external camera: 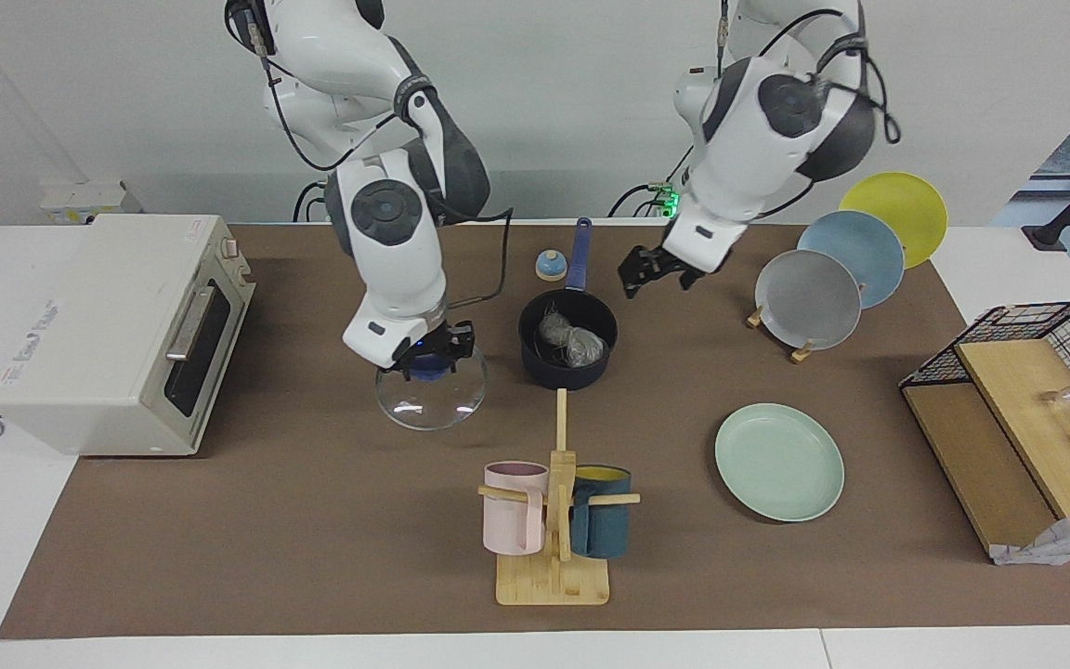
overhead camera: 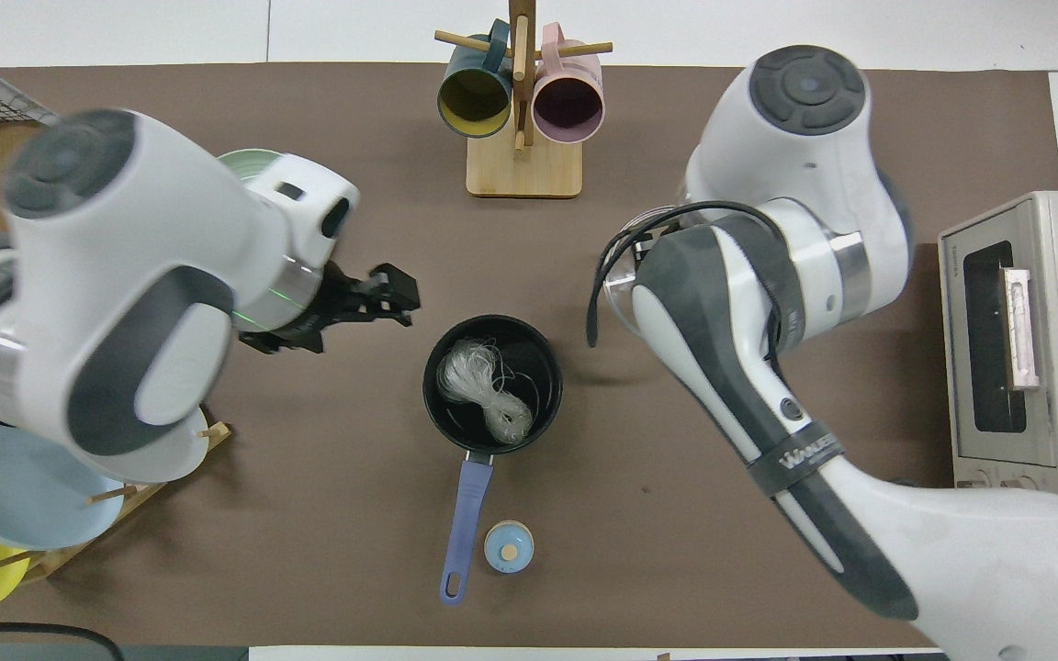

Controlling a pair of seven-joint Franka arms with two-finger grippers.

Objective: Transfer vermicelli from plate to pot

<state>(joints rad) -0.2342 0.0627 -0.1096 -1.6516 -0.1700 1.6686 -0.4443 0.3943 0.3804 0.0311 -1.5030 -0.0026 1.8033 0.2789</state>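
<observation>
So the overhead view hides a lot: the left arm's big white body covers most of the plate [overhead camera: 233,158], only a mint-green sliver peeking out at the upper left of the frame, and the right arm blocks nearly all of the glass lid [overhead camera: 623,292], just a bit of clear rim showing mid-right. The facing view sorts both out.

Starting at the robots' end: a little blue knob thing [external camera: 550,265] sits in the upper middle of the facing frame, just beside the pot's long blue handle. The pot [external camera: 535,358] is dead centre, dark navy with a black inside, and the vermicelli [external camera: 570,340] is in it, a small translucent whitish tangle with loose loops lying on the bottom. In the overhead view the strands [overhead camera: 483,393] read much clearer.

The left gripper [external camera: 654,271] hangs in the air, up and right of the pot in the facing frame, fingers spread wide with nothing between them, touching nothing.

The right gripper [external camera: 424,358] is left of the pot, clamped onto the lid's blue knob, with the lid hanging tilted below it.

Farthest out, the plate [external camera: 779,462] sits bare at the lower right, and the mug rack [external camera: 554,520] with 2 mugs at the bottom centre.
</observation>
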